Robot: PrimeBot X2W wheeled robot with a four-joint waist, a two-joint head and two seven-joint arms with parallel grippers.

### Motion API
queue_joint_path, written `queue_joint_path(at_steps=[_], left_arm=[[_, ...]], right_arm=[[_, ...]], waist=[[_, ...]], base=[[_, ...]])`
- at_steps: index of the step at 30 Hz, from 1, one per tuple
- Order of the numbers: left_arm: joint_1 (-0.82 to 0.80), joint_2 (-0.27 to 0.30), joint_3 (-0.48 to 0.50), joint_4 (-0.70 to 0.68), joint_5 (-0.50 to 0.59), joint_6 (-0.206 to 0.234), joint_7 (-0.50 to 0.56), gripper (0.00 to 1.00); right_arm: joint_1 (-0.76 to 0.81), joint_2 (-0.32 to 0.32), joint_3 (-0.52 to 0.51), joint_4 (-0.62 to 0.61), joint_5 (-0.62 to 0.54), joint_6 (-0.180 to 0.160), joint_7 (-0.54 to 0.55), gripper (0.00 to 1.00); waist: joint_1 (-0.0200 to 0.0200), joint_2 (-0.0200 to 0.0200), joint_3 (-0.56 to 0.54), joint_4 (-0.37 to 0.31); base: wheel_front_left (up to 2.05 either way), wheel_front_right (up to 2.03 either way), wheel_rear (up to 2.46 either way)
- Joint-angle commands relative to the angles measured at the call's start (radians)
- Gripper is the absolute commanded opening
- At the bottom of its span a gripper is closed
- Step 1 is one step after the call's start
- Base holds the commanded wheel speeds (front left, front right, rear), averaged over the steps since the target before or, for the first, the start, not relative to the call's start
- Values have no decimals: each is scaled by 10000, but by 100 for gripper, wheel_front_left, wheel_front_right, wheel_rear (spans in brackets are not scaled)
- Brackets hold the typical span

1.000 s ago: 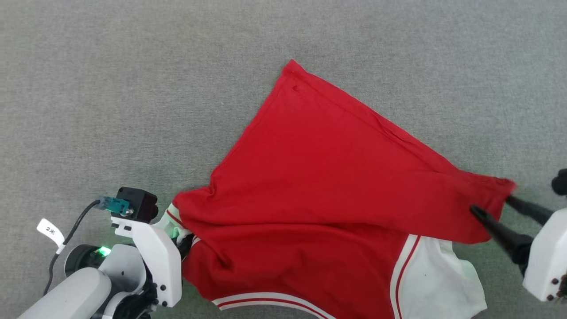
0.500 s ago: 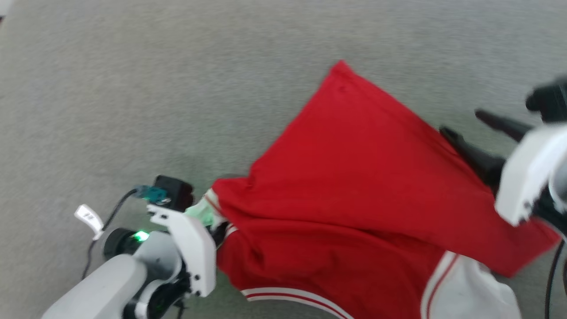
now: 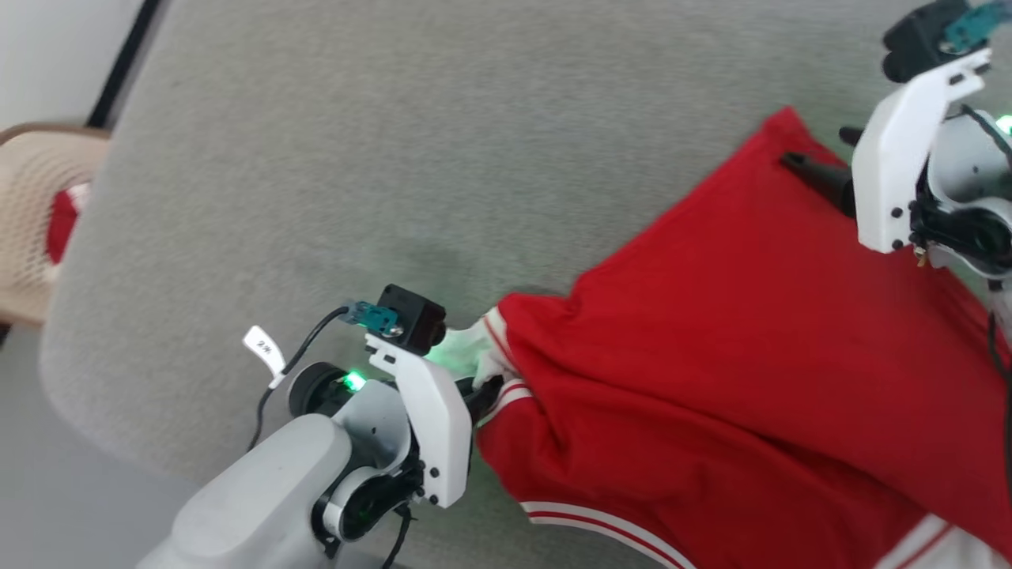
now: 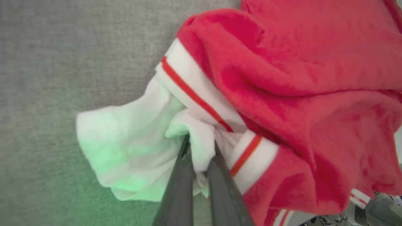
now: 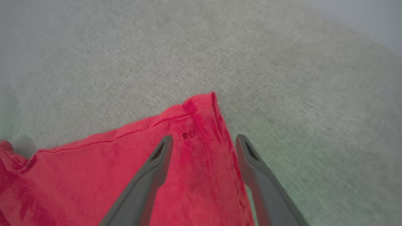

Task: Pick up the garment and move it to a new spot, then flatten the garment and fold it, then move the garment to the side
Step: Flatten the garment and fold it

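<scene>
The grey fabric-covered surface point(image 3: 316, 158) spreads out beyond both claws. On it lies the red jersey point(image 3: 711, 356), reaching from the left claw point(image 4: 201, 146) across to the right claw point(image 5: 204, 138). The left claw's 2 fingers are pinched narrow on a fold of the white sleeve point(image 4: 125, 150). The right claw stands wide, its 2 fingers straddling the red hem corner point(image 5: 201, 106); I cannot tell whether they touch the cloth.

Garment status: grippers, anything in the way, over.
Left gripper shut on garment, at white sleeve. Right gripper open over its red corner. Beige woven thing far left, apart from it.
</scene>
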Motion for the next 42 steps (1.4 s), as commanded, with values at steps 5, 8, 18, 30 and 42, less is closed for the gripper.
queue_joint_path(at_steps=[5,8,18,30,42], left_arm=[[-102,-214,-88,738,-1,-240,-171,0],[-102,-290,-84,1004,-41,-344,-266,0],[-712,-264,153,1629,-65,-595,-336,0],[-2914,1407,1003,918,130,-243,1108,0],[-5509,2266,1467,826,409,-6,2823,0]], right_arm=[[-692,-95,1232,1668,385,0,1508,100],[-554,-190,2122,2361,437,0,2612,100],[-1236,-186,2680,2799,700,-3,2307,0],[-2304,-921,2037,1502,1183,-3,695,0],[-2438,-1200,1035,645,1107,-3,-90,0]], waist=[[0,0,278,652],[0,0,320,731],[0,0,237,396],[0,0,-376,-1183],[0,0,-1095,-2670]], base=[[0,0,0],[0,0,0],[0,0,0],[0,0,0],[0,0,0]])
